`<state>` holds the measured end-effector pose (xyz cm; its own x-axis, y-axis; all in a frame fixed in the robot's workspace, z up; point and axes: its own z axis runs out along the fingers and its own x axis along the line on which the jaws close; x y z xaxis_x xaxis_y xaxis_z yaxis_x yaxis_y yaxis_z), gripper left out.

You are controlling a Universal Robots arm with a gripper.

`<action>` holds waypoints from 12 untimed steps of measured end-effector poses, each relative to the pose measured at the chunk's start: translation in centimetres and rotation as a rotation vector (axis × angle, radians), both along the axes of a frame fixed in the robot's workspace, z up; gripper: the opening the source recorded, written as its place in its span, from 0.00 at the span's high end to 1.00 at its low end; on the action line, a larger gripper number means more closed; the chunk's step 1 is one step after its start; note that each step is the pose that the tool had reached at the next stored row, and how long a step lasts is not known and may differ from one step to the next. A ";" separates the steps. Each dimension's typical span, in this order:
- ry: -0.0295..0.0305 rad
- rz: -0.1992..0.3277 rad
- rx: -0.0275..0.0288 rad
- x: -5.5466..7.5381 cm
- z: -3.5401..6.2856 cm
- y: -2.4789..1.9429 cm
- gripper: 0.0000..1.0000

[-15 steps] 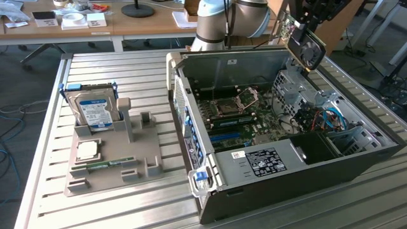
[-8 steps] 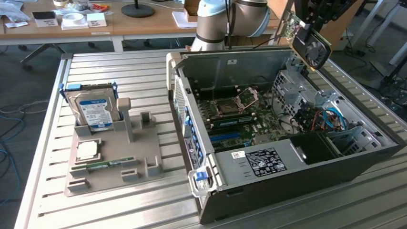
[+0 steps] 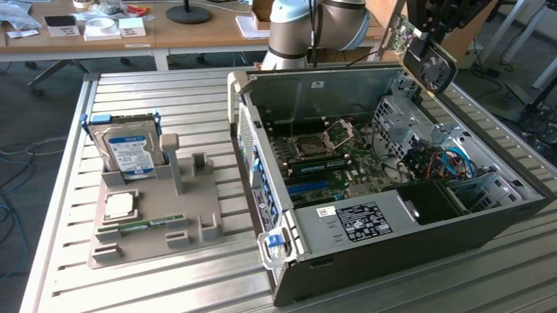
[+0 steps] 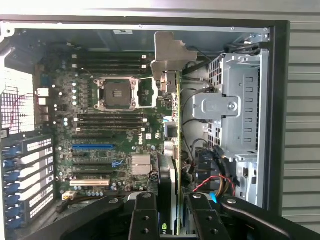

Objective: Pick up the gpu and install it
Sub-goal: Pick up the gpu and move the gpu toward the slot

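Clamped shut on the gpu (image 4: 166,175) is the pincer (image 4: 172,222) — its two black fingers (image 4: 145,220) are pressed against the card's opposite faces near one end. The card is thus carried on edge, thin side up, with the silver mounting bracket (image 4: 170,55) free at the far end. Such a hold is judged to keep the connector edge clear underneath.

From the exterior view the gpu is seen hanging in the air above the far corner of the open computer case (image 3: 366,274), apart from it and not yet seated. Below it the motherboard (image 4: 115,130) is exposed, with the bare CPU socket (image 4: 116,92) and the blue expansion slot (image 4: 92,146). The card's length is held across the line of the slots rather than along it.

The case is laid on its side on the slatted table (image 3: 130,287), so that the board faces upward. Toward the table's edge on the exterior view's left a grey holder (image 3: 148,241) is set, in which the hard drive (image 3: 129,153) stands upright and the RAM stick (image 3: 143,226) lies flat — fixed places, presumably for easy picking.
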<state>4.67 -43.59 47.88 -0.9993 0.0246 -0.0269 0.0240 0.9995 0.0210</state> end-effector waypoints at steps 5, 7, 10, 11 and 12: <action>0.0000 0.000 -0.0001 0.8 -0.04 0.02 0.73; 0.0000 0.000 0.0000 0.8 -0.08 0.06 0.73; 0.0000 0.000 0.0001 0.8 -0.09 0.08 0.73; 0.0000 0.000 0.0001 0.8 -0.09 0.08 0.73; 0.0000 0.000 0.0000 0.8 -0.08 0.08 0.73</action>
